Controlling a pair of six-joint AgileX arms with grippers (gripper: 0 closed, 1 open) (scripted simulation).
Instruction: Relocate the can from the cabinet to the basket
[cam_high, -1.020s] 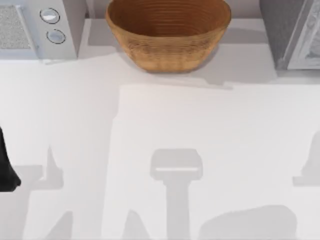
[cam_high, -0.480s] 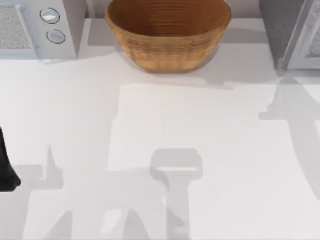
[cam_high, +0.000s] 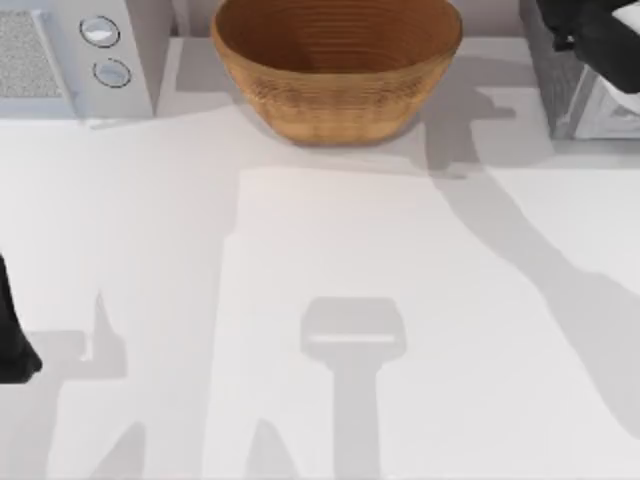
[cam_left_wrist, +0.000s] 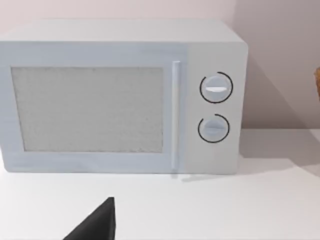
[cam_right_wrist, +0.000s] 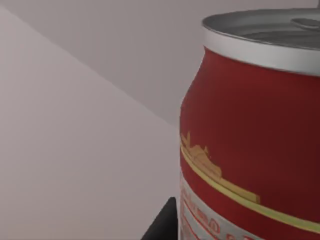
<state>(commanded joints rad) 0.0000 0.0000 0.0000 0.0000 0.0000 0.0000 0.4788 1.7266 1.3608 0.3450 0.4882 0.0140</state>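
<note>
Showing gold trim, the can's (cam_right_wrist: 250, 125) lettering stays unreadable.

So there's a white microwave (cam_left_wrist: 120, 97) sitting on the white desk (cam_left_wrist: 225, 210), speckled grey door window, vertical handle, and two round knobs (cam_left_wrist: 216, 88) stacked one above the other beside it. A dark finger tip (cam_left_wrist: 97, 225) pokes in near the desk, and a sliver of the tan basket (cam_left_wrist: 317, 82) peeks in at the edge.

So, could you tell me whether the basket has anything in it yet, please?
Empty as far as visible: the top view shows only bare ribbed rings inside the basket. The can appears close up in the right wrist view.
</note>
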